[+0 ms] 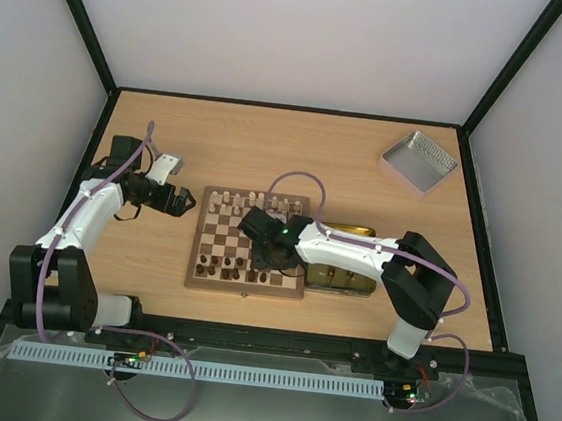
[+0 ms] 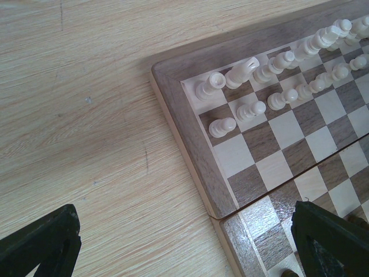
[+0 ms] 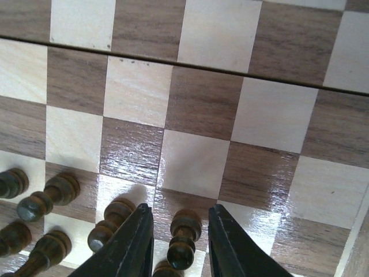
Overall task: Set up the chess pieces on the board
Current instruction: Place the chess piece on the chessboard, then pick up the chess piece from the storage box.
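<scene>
The board (image 1: 220, 236) lies mid-table, with cream chess pieces (image 1: 246, 204) in its far rows and dark chess pieces (image 1: 230, 266) in its near rows. My right gripper (image 1: 274, 260) hovers low over the near right part of the board. In the right wrist view it (image 3: 180, 213) is open, and a dark pawn (image 3: 184, 239) stands upright between its jaws with a gap on each side. More dark pawns (image 3: 49, 196) stand to its left. My left gripper (image 1: 186, 203) is open and empty beside the board's left edge (image 2: 190, 138), with the cream pieces (image 2: 271, 75) ahead of it.
A yellow tin (image 1: 340, 267) lies against the board's right side, under my right arm. A silver tray-like lid (image 1: 419, 163) sits at the far right of the table. Black frame rails run along the table's edges.
</scene>
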